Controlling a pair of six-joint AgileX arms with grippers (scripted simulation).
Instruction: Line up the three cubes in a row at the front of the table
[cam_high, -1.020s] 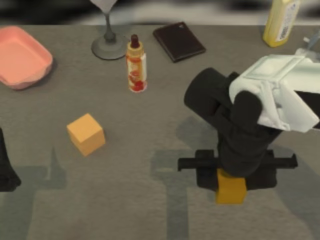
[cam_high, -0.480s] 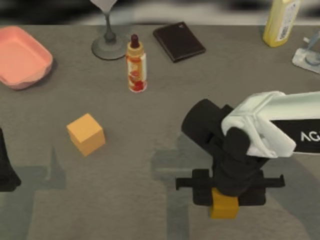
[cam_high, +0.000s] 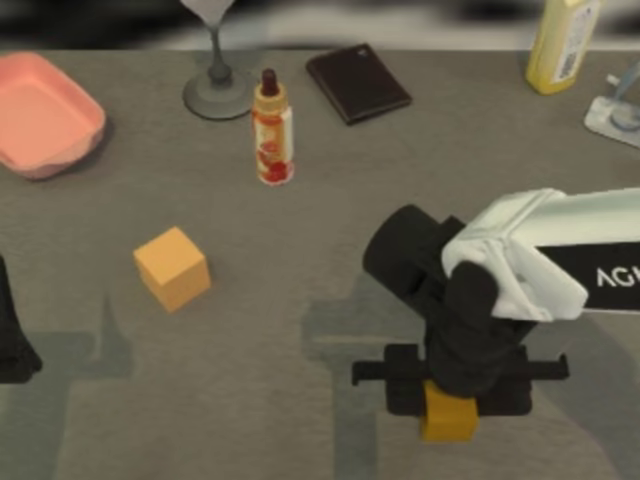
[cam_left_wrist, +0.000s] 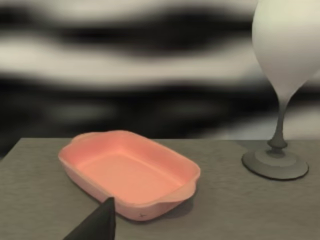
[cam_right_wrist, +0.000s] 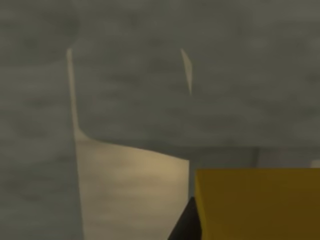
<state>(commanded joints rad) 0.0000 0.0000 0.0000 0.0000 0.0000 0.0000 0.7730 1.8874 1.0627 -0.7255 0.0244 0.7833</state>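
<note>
Nearest the front edge of the table (cam_high: 300, 300), toward the right, the right gripper (cam_high: 452, 398) points straight down with its fingers closed on the small dark yellow cube (cam_high: 447, 418), whose lower part shows below the black wrist. The right wrist view shows that same cube (cam_right_wrist: 257, 202) close up with the grey tabletop (cam_right_wrist: 150, 75) beyond it; whether the cube touches the surface cannot be told. The white right arm reaches in from the right edge.

At the near left edge, the left gripper (cam_high: 12, 335) sits parked, only a dark part of it in the top view. In the left wrist view one dark fingertip (cam_left_wrist: 97, 222) shows, and it cannot be told whether those fingers are open or closed.

A little farther back, left of centre, the light orange cube (cam_high: 172, 267) rests alone on the table, well apart from the dark yellow one. The third, cream cube is partly seen in the right wrist view.

Farther still, near the middle, a small bottle (cam_high: 272, 130) with a red-and-white label stands upright. At the far left lies a pink tray (cam_high: 45, 115), also seen in the left wrist view (cam_left_wrist: 130, 172). Along the far edge stand a stemmed glass (cam_high: 216, 70), a dark wallet (cam_high: 358, 83) lying flat, and a yellow bottle (cam_high: 562, 45) at the far right.
</note>
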